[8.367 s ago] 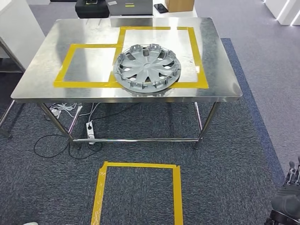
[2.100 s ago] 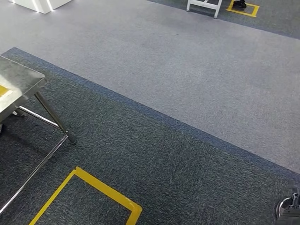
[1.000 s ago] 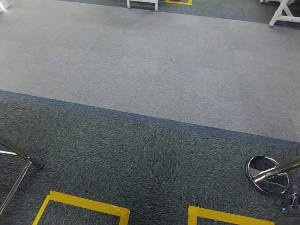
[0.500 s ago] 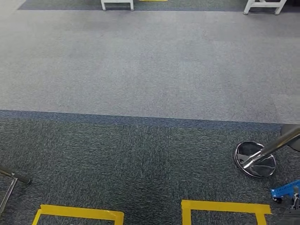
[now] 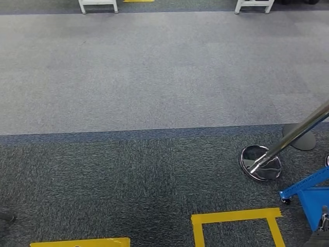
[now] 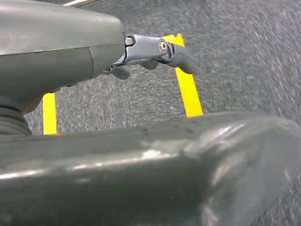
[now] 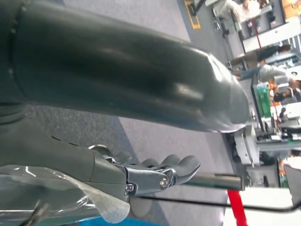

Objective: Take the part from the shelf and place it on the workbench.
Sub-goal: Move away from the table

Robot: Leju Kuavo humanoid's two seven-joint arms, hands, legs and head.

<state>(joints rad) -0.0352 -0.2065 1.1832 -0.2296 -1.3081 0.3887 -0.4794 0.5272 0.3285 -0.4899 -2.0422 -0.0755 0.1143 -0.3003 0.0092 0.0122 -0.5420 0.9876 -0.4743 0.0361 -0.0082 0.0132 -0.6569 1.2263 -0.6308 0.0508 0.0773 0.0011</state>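
Observation:
My left hand hangs over dark carpet in the left wrist view, fingers stretched out and holding nothing. My right hand is likewise stretched out and holds nothing, with a chrome pole behind its fingertips. A dark sliver of the right hand sits at the bottom right corner of the head view. Beside it stands the blue metal base of a frame on a small caster, cut off by the right edge.
A chrome stanchion base with a slanting pole stands right of centre, a grey round base behind it. Yellow tape squares mark the dark carpet. White furniture legs stand far off. People work at distant benches.
The camera has swung right: the workbench with the hubcap left the picture, and the stanchion, a second tape square and the blue frame came in from the right. Both hands still hang unladen.

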